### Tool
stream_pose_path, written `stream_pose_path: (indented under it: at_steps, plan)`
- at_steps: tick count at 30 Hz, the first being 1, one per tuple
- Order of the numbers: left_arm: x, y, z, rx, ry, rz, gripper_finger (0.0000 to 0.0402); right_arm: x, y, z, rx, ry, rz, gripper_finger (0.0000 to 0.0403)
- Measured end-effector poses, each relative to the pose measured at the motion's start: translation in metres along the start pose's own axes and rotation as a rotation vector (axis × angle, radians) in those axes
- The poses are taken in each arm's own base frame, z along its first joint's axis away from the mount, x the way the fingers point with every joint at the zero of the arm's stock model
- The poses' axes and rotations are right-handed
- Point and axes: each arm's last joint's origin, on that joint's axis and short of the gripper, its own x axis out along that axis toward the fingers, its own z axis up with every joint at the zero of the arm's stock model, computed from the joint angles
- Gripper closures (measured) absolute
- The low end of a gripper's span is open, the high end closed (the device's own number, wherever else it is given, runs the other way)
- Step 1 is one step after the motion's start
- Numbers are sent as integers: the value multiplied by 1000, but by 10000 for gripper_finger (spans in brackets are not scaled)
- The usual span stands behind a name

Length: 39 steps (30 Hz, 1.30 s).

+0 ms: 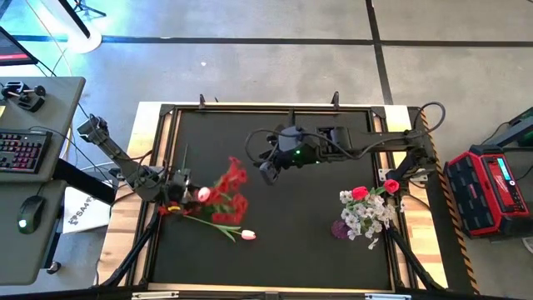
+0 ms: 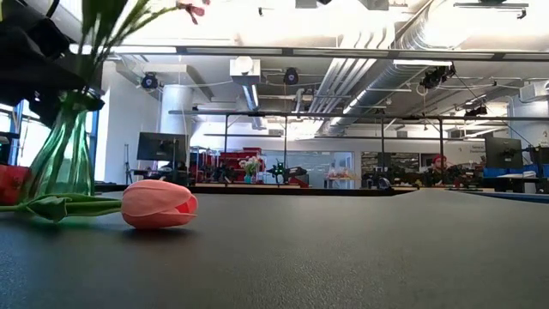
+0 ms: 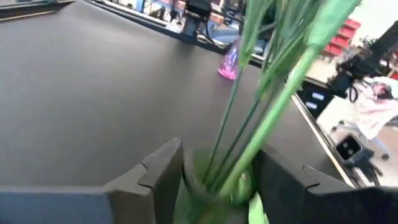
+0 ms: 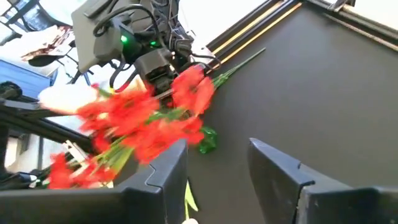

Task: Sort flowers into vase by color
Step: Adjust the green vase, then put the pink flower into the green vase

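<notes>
A green glass vase (image 2: 58,159) stands on its base at the table's left and holds red blossom clusters (image 1: 230,190) and a pale pink bud (image 1: 203,194). My left gripper (image 3: 217,180) is level at the vase's neck (image 3: 198,186), open, one finger on each side of the glass. A pink tulip (image 1: 247,235) lies on its side on the mat in front of that vase, also seen in the low view (image 2: 159,204). My right gripper (image 1: 267,172) hangs open and empty over the table's middle (image 4: 217,168). My left gripper's fingers (image 3: 163,169) come level from the table's left side and stand close on both sides of the green vase's neck. The stems rise between them. I cannot tell whether either finger touches the glass.
A purple vase (image 1: 341,227) at the table's right holds white blossoms (image 1: 369,217) and red-pink rosebuds (image 1: 360,193). A desk with keyboard (image 1: 21,152) and mouse stands left of the table, and a red case (image 1: 491,190) to its right. The mat's far half is bare except for a green stem at the left.
</notes>
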Motion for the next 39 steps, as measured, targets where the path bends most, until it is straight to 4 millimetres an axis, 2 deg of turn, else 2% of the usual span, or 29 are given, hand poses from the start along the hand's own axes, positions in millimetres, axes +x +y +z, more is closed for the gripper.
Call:
stream_pose_path:
  at_steps: [10,13,16,21,24,28,30,34,39]
  plan:
    - [0,-1,1,16,4,-18,153,0,1,-1,7,21,27,189]
    - [-2,-5,11,24,-9,-29,146,-2,1,0,7,22,25,173]
    - [-5,-9,23,91,23,-14,145,-7,4,6,10,1,42,167]
    - [-19,-8,42,194,218,34,145,-20,12,15,11,-31,73,166]
    - [-31,-9,60,186,317,15,145,-30,18,20,-5,-49,97,166]
    - [-42,-12,76,85,421,-59,146,-39,23,21,-16,-53,87,167]
    - [-45,-14,79,38,483,-104,149,-43,24,20,-20,-41,73,167]
    - [-40,-19,73,-71,577,-83,163,-45,27,16,-27,-39,63,167]
    - [-27,-32,60,20,769,-147,183,-46,28,9,-49,13,38,167]
